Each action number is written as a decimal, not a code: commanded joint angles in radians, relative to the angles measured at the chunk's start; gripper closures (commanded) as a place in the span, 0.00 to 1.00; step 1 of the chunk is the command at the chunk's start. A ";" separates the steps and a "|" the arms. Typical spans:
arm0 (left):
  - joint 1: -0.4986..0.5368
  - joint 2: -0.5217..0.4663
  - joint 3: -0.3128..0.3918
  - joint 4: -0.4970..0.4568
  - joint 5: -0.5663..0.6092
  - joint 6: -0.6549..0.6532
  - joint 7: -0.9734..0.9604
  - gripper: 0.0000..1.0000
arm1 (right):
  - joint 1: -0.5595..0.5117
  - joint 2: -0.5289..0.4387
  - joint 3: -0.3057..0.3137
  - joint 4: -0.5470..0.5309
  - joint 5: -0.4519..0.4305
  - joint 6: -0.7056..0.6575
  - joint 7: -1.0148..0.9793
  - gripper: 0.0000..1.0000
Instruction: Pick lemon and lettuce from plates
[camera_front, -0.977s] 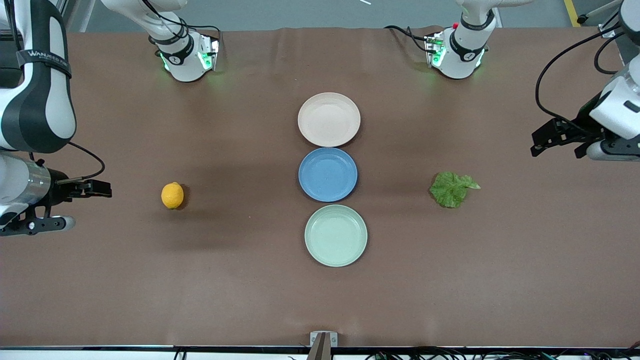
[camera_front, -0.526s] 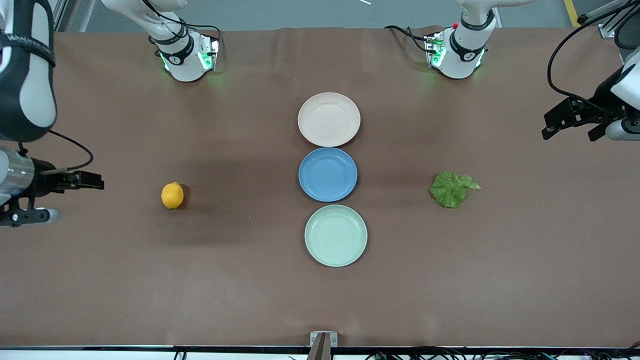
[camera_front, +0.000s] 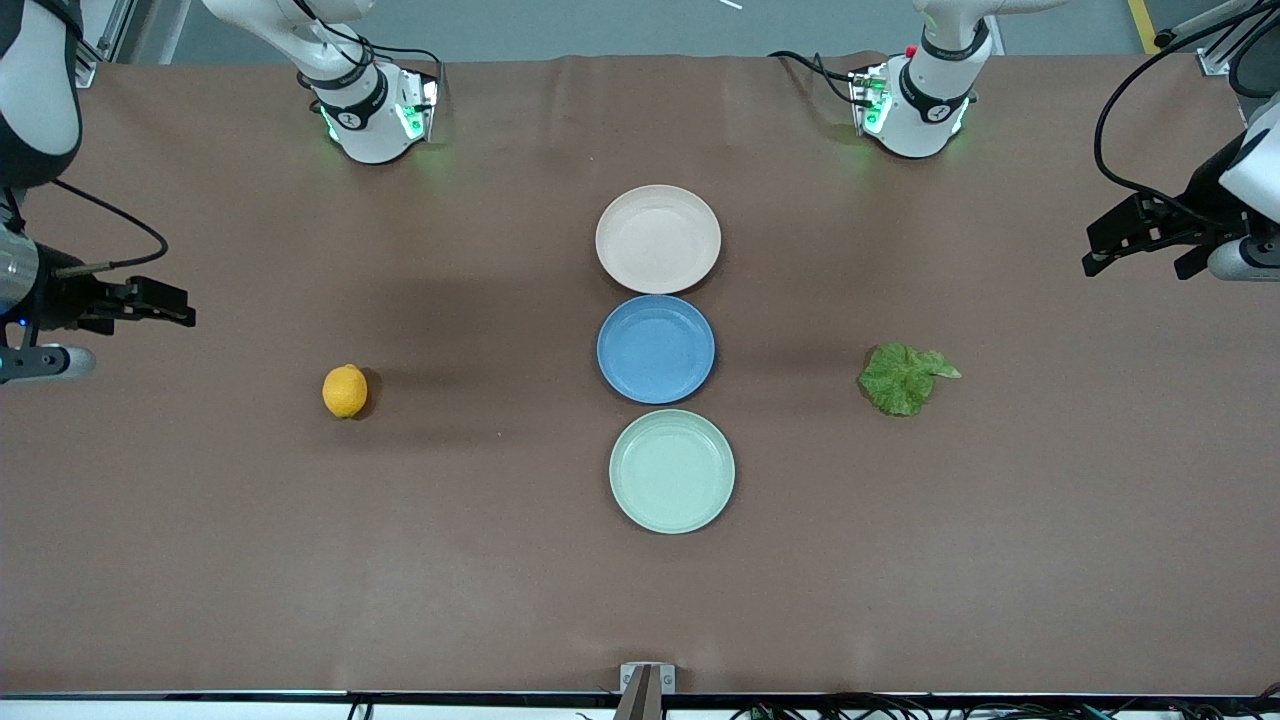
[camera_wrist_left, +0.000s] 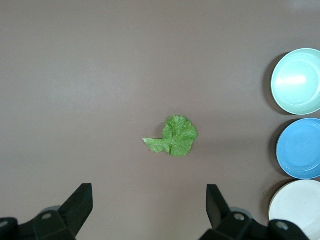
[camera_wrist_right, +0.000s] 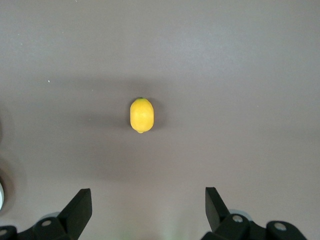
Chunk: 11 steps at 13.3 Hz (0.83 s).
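The lemon (camera_front: 344, 390) lies on the bare brown table toward the right arm's end, off any plate; it also shows in the right wrist view (camera_wrist_right: 142, 115). The lettuce (camera_front: 905, 378) lies flat on the table toward the left arm's end, and shows in the left wrist view (camera_wrist_left: 172, 136). The beige plate (camera_front: 657, 239) and the mint plate (camera_front: 671, 470) are empty. My right gripper (camera_front: 172, 305) is open and empty, high over the table's end, apart from the lemon. My left gripper (camera_front: 1100, 246) is open and empty over its own end of the table, apart from the lettuce.
A blue plate (camera_front: 655, 349), empty, sits between the beige and mint plates in a line down the table's middle. The two arm bases (camera_front: 372, 110) (camera_front: 915, 105) stand along the table's edge farthest from the front camera. A small bracket (camera_front: 646, 680) sits at the near edge.
Both grippers have drawn back from the lemon and lettuce toward the table's ends and the bases; the left one has hardly moved in the last half second. Lemon, lettuce and plates have not moved.
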 joint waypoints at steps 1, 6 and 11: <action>0.010 0.007 -0.003 0.020 -0.002 -0.021 -0.008 0.00 | -0.001 -0.125 0.001 -0.152 0.002 0.064 0.036 0.00; 0.010 0.007 -0.003 0.019 -0.002 -0.021 -0.008 0.00 | -0.002 -0.153 0.002 -0.177 0.004 0.069 0.034 0.00; 0.011 0.007 -0.003 0.017 -0.004 -0.021 -0.008 0.00 | -0.001 -0.197 0.002 -0.197 0.000 0.065 0.030 0.00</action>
